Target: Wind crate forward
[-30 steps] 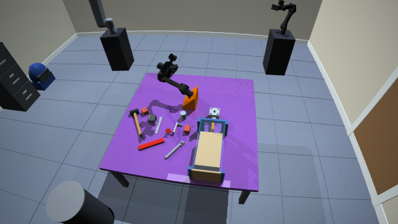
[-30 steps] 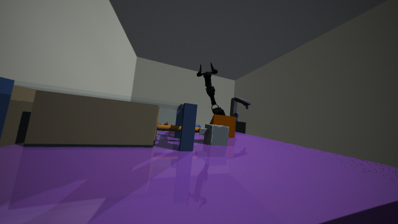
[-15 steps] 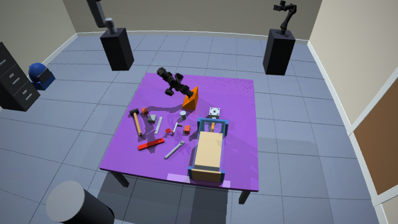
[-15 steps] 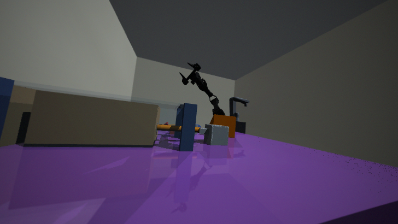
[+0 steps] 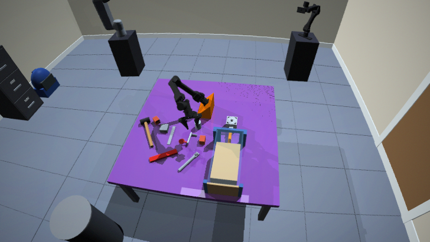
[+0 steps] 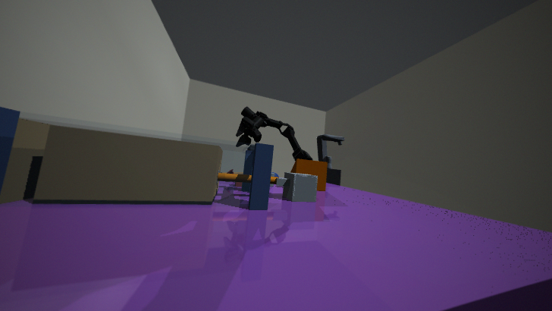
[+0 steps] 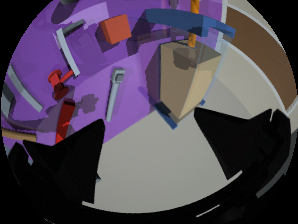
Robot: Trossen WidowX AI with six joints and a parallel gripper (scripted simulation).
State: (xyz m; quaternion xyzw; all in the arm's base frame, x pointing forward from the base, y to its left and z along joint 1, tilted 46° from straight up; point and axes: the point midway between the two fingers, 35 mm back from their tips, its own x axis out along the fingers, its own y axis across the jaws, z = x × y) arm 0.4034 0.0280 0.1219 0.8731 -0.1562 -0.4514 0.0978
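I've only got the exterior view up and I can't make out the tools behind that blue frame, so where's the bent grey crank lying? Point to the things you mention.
Observer: On the bench (image 5: pixel 256 174) (image 6: pixel 347 246) (image 7: pixel 92 95), between a flat grey bar (image 5: pixel 170 135) (image 7: pixel 24 90) and an orange-red cube (image 5: pixel 202 139) (image 7: pixel 116 29).

Operator: Okay, and what's on top of the winch? I only see its sides.

Observer: The top view shows a round hole (image 5: pixel 231 120) in the middle of the white top of the winch (image 5: pixel 227 123) (image 6: pixel 305 188).

Operator: Anything near the crank I might snag?

Observer: Yes, a red knobbed piece (image 5: pixel 181 141) (image 7: pixel 58 83) sits right by the end of its grey arm. I can't tell whether they touch.
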